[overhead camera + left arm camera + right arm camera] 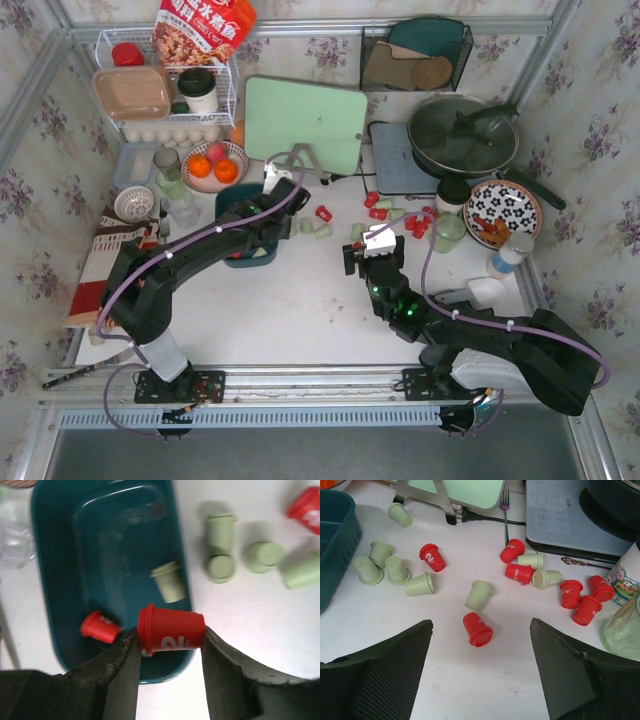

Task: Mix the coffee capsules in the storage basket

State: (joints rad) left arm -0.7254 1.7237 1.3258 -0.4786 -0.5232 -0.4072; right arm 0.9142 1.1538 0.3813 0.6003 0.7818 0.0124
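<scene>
Fingers of my left gripper are pinching a red capsule end to end, and it is hanging just over the near rim of the storage basket. Ahead of the tips, a red one and a green one are lying inside. I am not sure the load is clearing the rim. If I let go here, it may clip the wall and roll out onto the table. My right gripper is gaping wide, carrying nothing, with loose coffee capsules lying ahead of it.
</scene>
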